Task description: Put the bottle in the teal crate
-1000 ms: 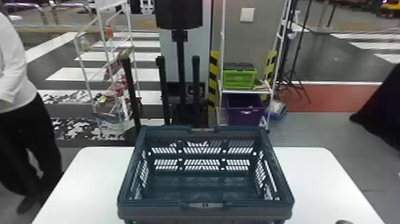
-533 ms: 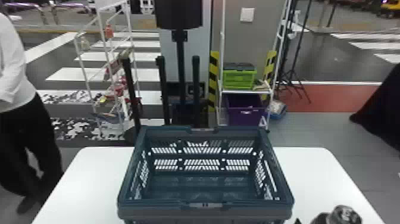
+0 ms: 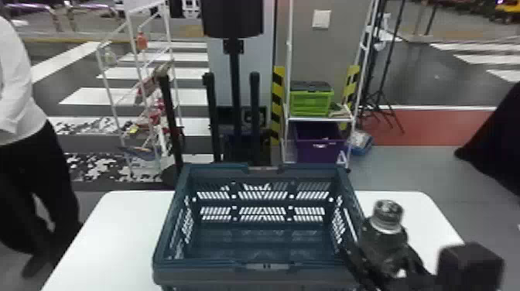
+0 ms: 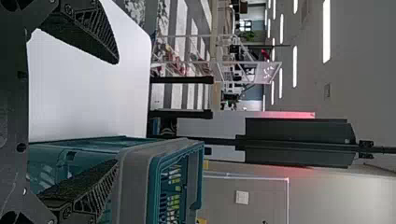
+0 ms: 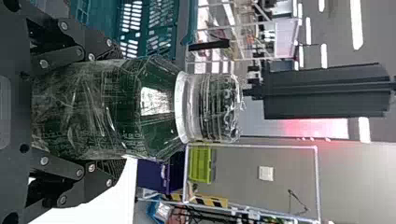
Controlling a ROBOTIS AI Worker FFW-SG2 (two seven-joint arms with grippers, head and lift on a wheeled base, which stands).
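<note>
Head view: teal crate (image 3: 258, 271) on desk (image 3: 112, 236); bottle (image 3: 386, 232) at its three o'clock, in right gripper (image 3: 381, 258). Left wrist view: left gripper (image 4: 116, 112), fingers wide apart. Right wrist view: fingers gripping bottle, neck exposed.

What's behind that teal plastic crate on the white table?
Behind the teal plastic crate stand black upright posts and a white-framed shelf with a green plastic crate above a purple plastic bin. The teal crate hides the middle posts' feet from view.
</note>
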